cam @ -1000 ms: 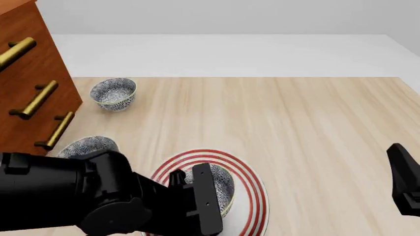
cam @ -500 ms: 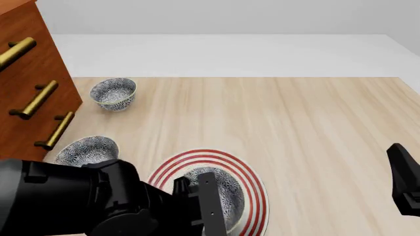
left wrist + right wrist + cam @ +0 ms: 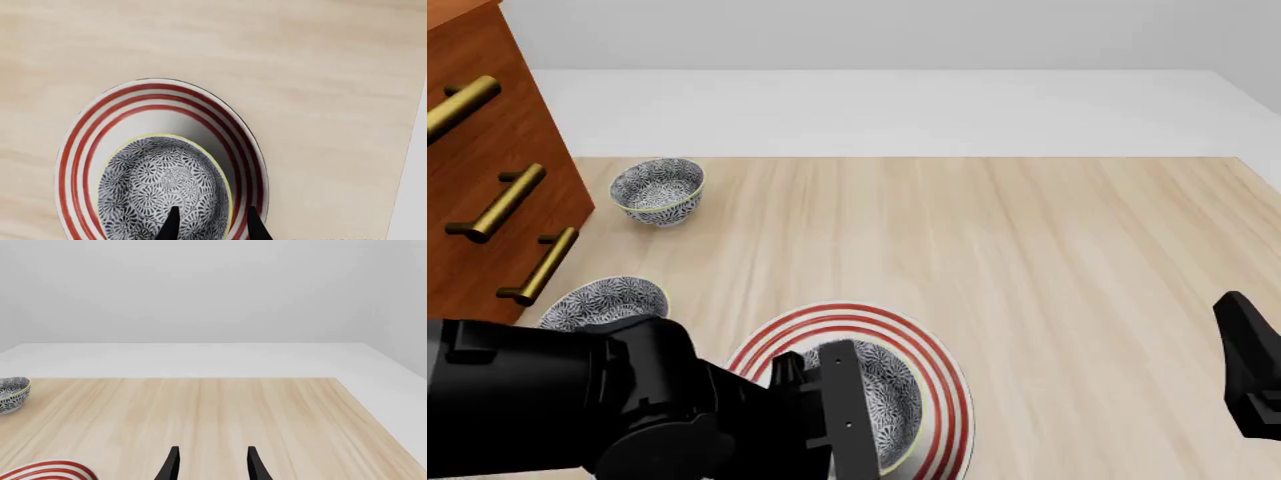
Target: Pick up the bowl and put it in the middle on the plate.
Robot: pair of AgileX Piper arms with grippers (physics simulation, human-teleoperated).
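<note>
The bowl (image 3: 167,185), patterned blue-grey and white with a yellowish rim, rests upright on the white red-ringed plate (image 3: 153,95), a little off centre toward the camera side. My left gripper (image 3: 212,227) is open, its fingers astride the bowl's rim, one inside and one outside. From the front, the left gripper (image 3: 821,400) covers the left part of the bowl (image 3: 894,395) and the plate (image 3: 950,400). At the right edge, far from the plate, my right gripper (image 3: 1244,350) is open on nothing; its wrist view shows the right gripper (image 3: 212,465) above bare wood.
Two look-alike bowls stand on the left of the table, one far back (image 3: 658,190) and one (image 3: 601,300) near the wooden dresser (image 3: 494,170) with brass handles. The far bowl (image 3: 10,394) and the plate's edge (image 3: 47,471) show in the right wrist view.
The left gripper came down with the bowl onto the plate, then drew up slightly. The bowl now sits lower and flatter. The right arm has not moved.
</note>
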